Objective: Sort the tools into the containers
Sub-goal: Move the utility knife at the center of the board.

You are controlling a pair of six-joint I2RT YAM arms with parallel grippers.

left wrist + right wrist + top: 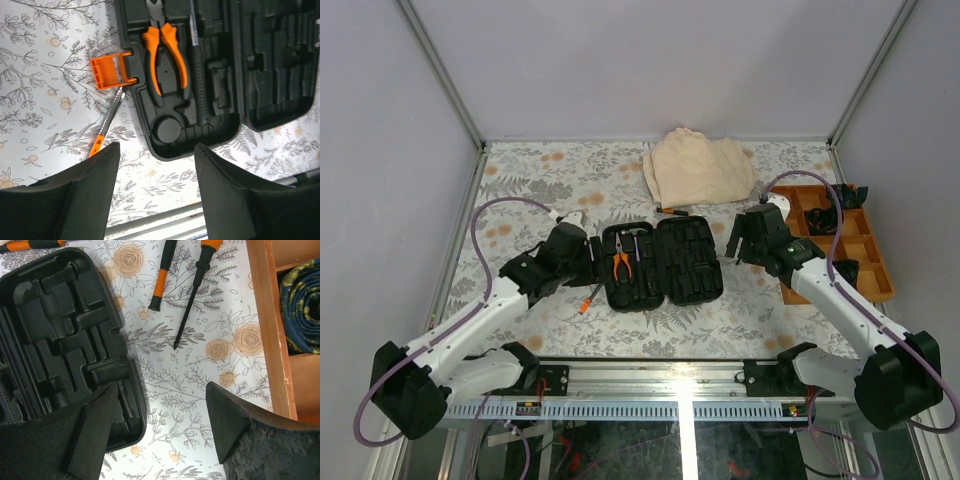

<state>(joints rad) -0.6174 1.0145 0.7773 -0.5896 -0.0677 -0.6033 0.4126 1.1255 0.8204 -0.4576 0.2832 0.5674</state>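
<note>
Top view: black tool case [692, 262] lies open and flat mid-table between the arms. Orange pliers [621, 263] sit in its left half. Left gripper [582, 248] is just beside the case's left edge and right gripper [742, 238] just off its right edge. A loose screwdriver [588, 298] lies on the table by the case's near-left corner. Beige cloth [698, 168] is behind the case, wooden tray [880, 290] far right.

Left wrist: fingers [85, 200] stand well apart with nothing between them, above bare table near the case corner. The pliers are seated in a moulded slot, with a black-handled tool [196, 55] beside them. The orange latch [111, 71] sticks out over the loose screwdriver.

Right wrist: fingers [260, 440] spread wide, holding nothing. The right case half shows only bare slots. A short screwdriver [161, 277] and a long screwdriver [192, 300] lie on the table between case and tray. Blue patterned fabric [302, 310] sits in the tray.
</note>
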